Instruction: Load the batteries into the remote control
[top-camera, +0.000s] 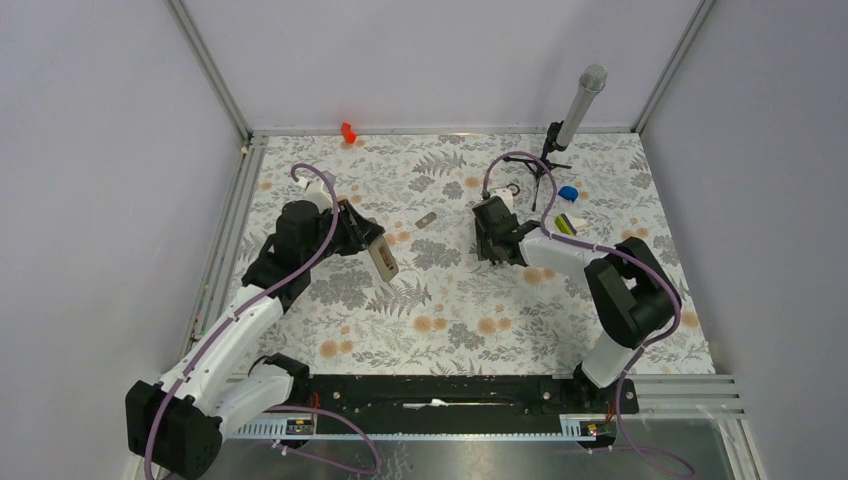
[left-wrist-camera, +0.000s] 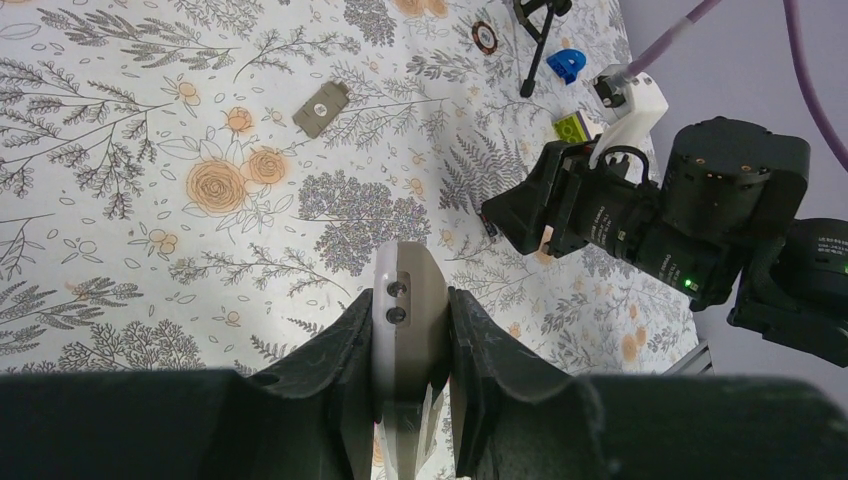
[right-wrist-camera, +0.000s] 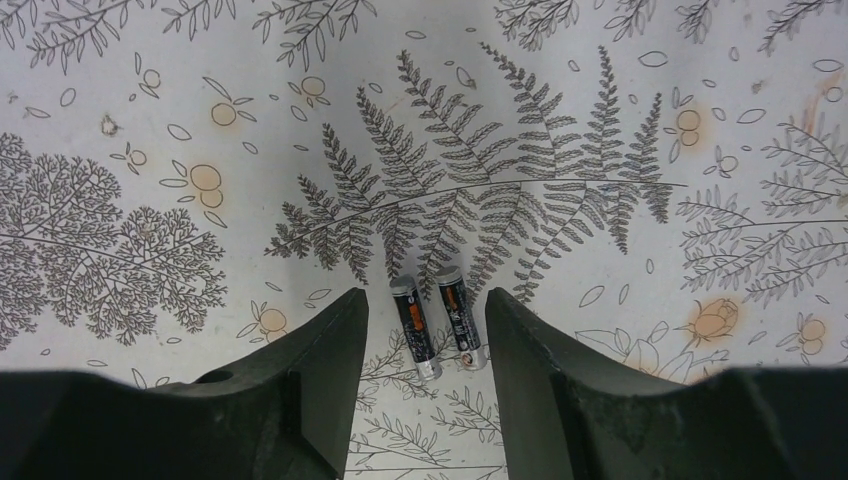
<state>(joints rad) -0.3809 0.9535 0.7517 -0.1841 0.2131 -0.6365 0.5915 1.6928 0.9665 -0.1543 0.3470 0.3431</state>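
Observation:
My left gripper is shut on the remote control, a small white handset held edge-on above the table's left middle. In the left wrist view the remote stands between the fingers, its end with two small holes pointing out. My right gripper is low over the table, right of centre. In the right wrist view it is open, with the two batteries lying side by side on the cloth between its fingertips. The batteries are hidden in the top view.
A small grey cover plate lies between the arms. Behind the right arm are a microphone on a tripod, a dark ring, a blue piece and a yellow-green bar. A red object sits at the back edge.

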